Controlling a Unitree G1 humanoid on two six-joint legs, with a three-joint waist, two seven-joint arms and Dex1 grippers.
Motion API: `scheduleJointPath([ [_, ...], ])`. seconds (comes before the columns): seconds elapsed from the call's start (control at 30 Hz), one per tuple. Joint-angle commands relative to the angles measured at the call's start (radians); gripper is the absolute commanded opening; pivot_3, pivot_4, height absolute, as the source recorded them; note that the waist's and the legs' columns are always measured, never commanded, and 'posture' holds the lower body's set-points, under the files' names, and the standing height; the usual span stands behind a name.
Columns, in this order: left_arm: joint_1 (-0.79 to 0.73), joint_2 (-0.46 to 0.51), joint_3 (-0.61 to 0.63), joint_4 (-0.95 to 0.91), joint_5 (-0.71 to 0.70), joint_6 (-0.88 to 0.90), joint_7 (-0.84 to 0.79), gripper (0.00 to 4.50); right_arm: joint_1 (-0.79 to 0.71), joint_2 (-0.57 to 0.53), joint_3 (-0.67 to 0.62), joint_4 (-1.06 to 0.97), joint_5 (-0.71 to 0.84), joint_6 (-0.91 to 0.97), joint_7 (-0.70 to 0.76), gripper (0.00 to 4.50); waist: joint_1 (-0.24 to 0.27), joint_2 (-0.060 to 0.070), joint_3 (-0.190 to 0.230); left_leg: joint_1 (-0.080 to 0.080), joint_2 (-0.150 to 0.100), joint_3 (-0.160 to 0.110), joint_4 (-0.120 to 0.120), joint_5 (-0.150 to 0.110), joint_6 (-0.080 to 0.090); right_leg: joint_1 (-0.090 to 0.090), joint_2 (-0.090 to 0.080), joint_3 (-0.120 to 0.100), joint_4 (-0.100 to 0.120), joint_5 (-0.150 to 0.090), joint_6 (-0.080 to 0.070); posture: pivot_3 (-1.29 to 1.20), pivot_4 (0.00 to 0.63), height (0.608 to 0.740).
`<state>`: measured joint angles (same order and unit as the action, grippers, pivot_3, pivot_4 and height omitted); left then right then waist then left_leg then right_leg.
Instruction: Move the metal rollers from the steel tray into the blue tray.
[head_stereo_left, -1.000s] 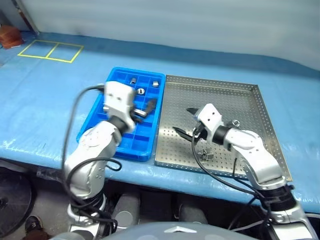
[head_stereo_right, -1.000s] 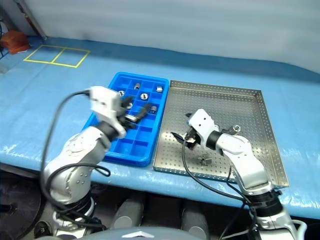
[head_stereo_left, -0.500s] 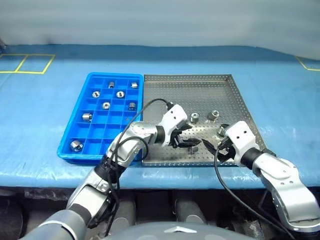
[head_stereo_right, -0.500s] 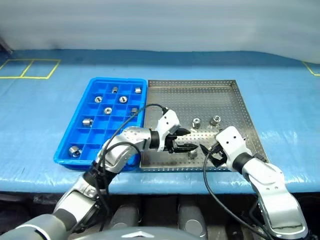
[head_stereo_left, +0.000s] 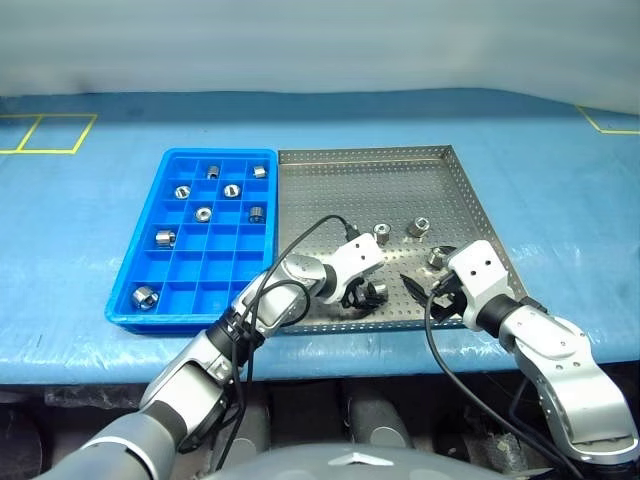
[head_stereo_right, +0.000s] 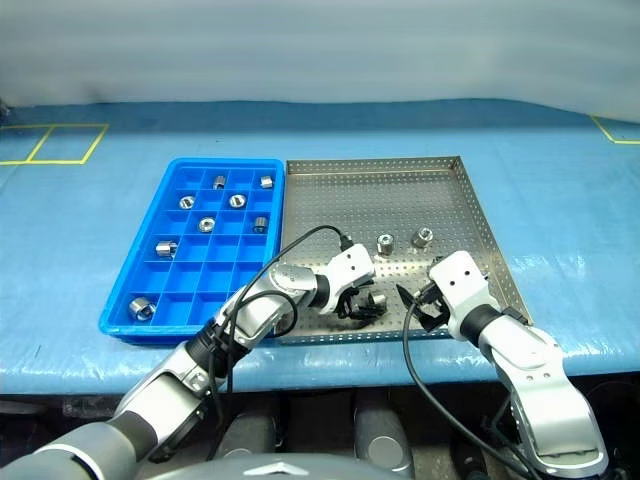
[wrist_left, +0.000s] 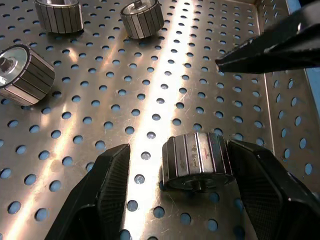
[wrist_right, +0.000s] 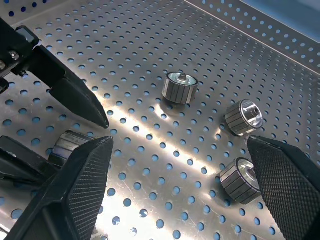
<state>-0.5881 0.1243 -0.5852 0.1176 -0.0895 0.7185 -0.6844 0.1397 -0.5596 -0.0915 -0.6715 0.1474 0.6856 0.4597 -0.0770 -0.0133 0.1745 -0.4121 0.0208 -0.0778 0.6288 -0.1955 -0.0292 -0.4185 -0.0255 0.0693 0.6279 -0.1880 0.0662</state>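
Altogether: four metal rollers (wrist_right: 179, 88) in steel tray (head_stereo_left: 400, 170) — eight in blue tray (head_stereo_left: 190, 275).

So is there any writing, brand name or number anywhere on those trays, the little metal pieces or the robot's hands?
None: no text shows on the blue tray, the steel tray, the metal rollers or either gripper.
Yellow tape lines on the table are plain outlines, not letters.

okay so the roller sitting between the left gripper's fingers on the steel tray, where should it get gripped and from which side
Grip the roller across its ribbed round sides, coming down from above with one finger on each flank. It lies on its side on the steel tray, ribs uppermost, so the ribbed wall is the only broad face. The left gripper already straddles it: one finger is at the wall, the other stands off with a gap.
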Motion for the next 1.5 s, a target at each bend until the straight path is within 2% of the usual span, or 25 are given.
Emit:
scheduleJointPath([
  [0.03,0.012,-0.014,0.02,-0.019,0.002,0.007,0.01,2.83,-0.016,-0.009,0.007,-0.005,-0.002,-0.027,0.005,4.5,0.002,0.0,0.0,0.0,0.0,0.0,0.0,0.0,0.0,0.0,0.0,0.0,0.0,0.0,0.0,-0.08,0.15,0.74],
  [0.17,0.02,-0.016,0.027,-0.02,0.002,0.005,0.012,1.67,-0.026,-0.008,0.018,0.009,-0.004,-0.034,0.006,4.5,0.005,0.0,0.0,0.0,0.0,0.0,0.0,0.0,0.0,0.0,0.0,0.0,0.0,0.0,0.0,-0.07,0.15,0.74],
  [0.57,0.034,-0.021,0.081,-0.061,-0.012,-0.009,0.028,1.67,-0.034,-0.006,0.046,0.034,-0.006,-0.039,0.006,4.5,0.007,0.0,0.0,0.0,0.0,0.0,0.0,0.0,0.0,0.0,0.0,0.0,0.0,0.0,0.0,-0.05,0.15,0.74],
  [0.67,0.05,-0.026,0.15,-0.125,-0.041,0.012,0.055,1.67,-0.044,0.0,0.057,0.048,0.0,-0.038,0.01,4.5,0.007,0.0,0.0,0.0,0.0,0.0,0.0,0.0,0.0,0.0,0.0,0.0,0.0,0.0,0.0,-0.05,0.15,0.74],
  [0.9,0.118,-0.024,0.393,-0.383,-0.051,0.122,0.266,1.67,-0.096,0.029,0.079,0.082,0.041,-0.065,0.043,4.5,0.011,0.0,0.0,0.001,0.0,0.0,0.0,0.0,0.0,0.0,0.0,0.0,0.001,0.0,0.0,0.01,0.15,0.74],
  [1.13,0.216,-0.046,0.6,-0.576,0.119,0.236,0.629,1.67,-0.174,0.056,0.132,0.144,0.046,-0.092,0.063,4.5,0.028,0.0,0.0,0.001,0.0,-0.001,0.0,0.0,0.0,0.002,0.001,0.0,0.001,0.001,0.001,0.09,0.15,0.74],
  [1.3,0.269,-0.051,0.651,-0.66,0.164,0.303,0.715,1.67,-0.213,0.051,0.152,0.177,0.045,-0.103,0.084,4.5,0.061,0.0,0.0,0.001,0.0,-0.001,0.0,0.0,0.0,0.002,0.001,-0.001,0.0,0.001,0.001,0.12,0.15,0.74],
  [1.5,0.342,-0.036,0.609,-0.679,0.163,0.351,0.706,1.67,-0.243,0.051,0.168,0.198,0.041,-0.109,0.093,4.5,0.084,0.0,0.0,0.001,0.0,-0.002,0.0,0.0,0.0,0.002,0.0,-0.001,0.0,0.001,0.001,0.15,0.15,0.74],
])
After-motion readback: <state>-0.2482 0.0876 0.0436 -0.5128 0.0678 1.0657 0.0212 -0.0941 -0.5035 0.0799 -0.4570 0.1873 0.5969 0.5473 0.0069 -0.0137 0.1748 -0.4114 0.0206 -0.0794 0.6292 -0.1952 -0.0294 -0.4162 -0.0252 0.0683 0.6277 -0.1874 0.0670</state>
